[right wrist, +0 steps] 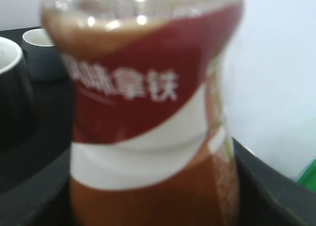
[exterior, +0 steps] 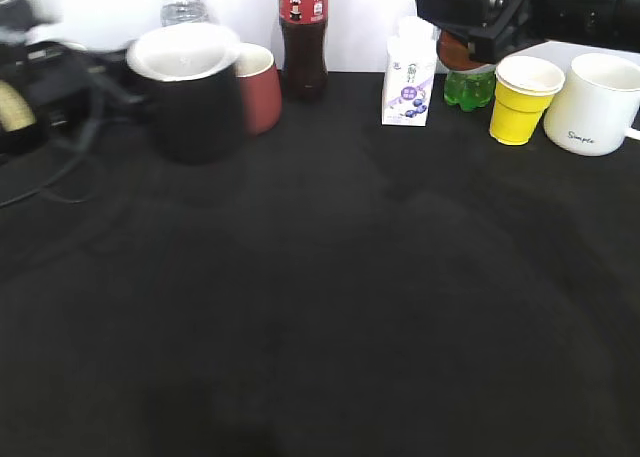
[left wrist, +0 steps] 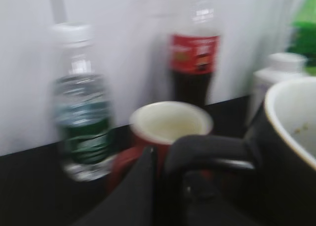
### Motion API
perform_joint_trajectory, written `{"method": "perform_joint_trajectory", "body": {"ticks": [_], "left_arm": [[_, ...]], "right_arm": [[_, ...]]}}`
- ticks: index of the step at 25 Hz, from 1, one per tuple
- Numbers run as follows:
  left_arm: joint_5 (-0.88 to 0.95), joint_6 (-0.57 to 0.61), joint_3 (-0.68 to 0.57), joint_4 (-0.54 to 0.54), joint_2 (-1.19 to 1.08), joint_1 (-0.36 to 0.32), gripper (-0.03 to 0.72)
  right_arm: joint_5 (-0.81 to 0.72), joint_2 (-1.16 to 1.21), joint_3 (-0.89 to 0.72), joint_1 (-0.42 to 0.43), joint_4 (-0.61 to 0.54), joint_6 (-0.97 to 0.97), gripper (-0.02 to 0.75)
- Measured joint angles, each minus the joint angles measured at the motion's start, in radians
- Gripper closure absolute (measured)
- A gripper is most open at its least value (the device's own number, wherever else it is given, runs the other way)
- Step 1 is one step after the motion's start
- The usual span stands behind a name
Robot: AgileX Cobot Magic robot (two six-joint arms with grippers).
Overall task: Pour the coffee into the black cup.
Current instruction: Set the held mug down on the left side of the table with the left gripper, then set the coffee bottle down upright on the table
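Note:
The black cup hangs blurred above the table at the back left. My left gripper is shut on its black loop handle; the cup's white inside shows at the right of the left wrist view. My right gripper is raised at the back right, shut on the coffee bottle. The bottle fills the right wrist view, with brown coffee and a red-brown and white label. In the exterior view only a reddish bit of it shows under the gripper. The black cup also shows at the left edge of the right wrist view.
Along the back stand a water bottle, a reddish-brown mug, a red-labelled dark drink bottle, a milk carton, a green bottle, a yellow cup and a white mug. A grey mug shows in the right wrist view.

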State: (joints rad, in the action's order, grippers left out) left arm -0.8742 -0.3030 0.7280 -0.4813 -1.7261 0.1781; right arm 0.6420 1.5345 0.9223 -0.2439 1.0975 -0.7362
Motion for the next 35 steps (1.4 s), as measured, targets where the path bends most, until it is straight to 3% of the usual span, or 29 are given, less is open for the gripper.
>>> {"method": "perform_joint_trajectory", "body": {"ticks": [3, 7, 13, 18, 19, 22, 25, 31, 32, 35], "left_arm": [[-0.004, 0.113, -0.021, 0.114, 0.0, -0.046, 0.64], [-0.125, 0.185, -0.021, 0.297, -0.09, -0.049, 0.64], [-0.259, 0.189, -0.021, 0.391, -0.278, -0.049, 0.64], [-0.306, 0.186, -0.02, 0.397, -0.347, -0.049, 0.639], [-0.307, 0.181, -0.02, 0.396, -0.348, -0.049, 0.619], [-0.328, 0.173, -0.064, 0.394, -0.339, -0.049, 0.453], [-0.327, 0.172, -0.197, 0.393, -0.258, -0.049, 0.431], [-0.319, 0.172, -0.355, 0.381, -0.049, -0.049, 0.431], [-0.315, 0.172, -0.361, 0.371, -0.039, -0.049, 0.431], [-0.313, 0.172, -0.361, 0.355, -0.038, -0.049, 0.431]], "right_arm": [[-0.001, 0.0, 0.0, 0.0, 0.0, -0.001, 0.212], [-0.003, 0.0, 0.0, 0.0, 0.0, -0.003, 0.212], [-0.003, 0.0, 0.0, 0.0, 0.0, -0.003, 0.212], [-0.003, 0.0, 0.0, 0.0, 0.0, -0.003, 0.212], [-0.003, 0.0, 0.0, 0.0, 0.0, -0.003, 0.212], [-0.003, 0.0, 0.0, 0.0, 0.0, -0.003, 0.212], [-0.003, 0.0, 0.0, 0.0, -0.002, -0.003, 0.212], [-0.12, 0.001, -0.038, 0.0, -0.14, 0.022, 0.212], [-0.119, 0.001, -0.093, 0.0, -0.207, 0.089, 0.212], [-0.02, 0.012, -0.289, 0.0, -0.637, 0.455, 0.212]]}}
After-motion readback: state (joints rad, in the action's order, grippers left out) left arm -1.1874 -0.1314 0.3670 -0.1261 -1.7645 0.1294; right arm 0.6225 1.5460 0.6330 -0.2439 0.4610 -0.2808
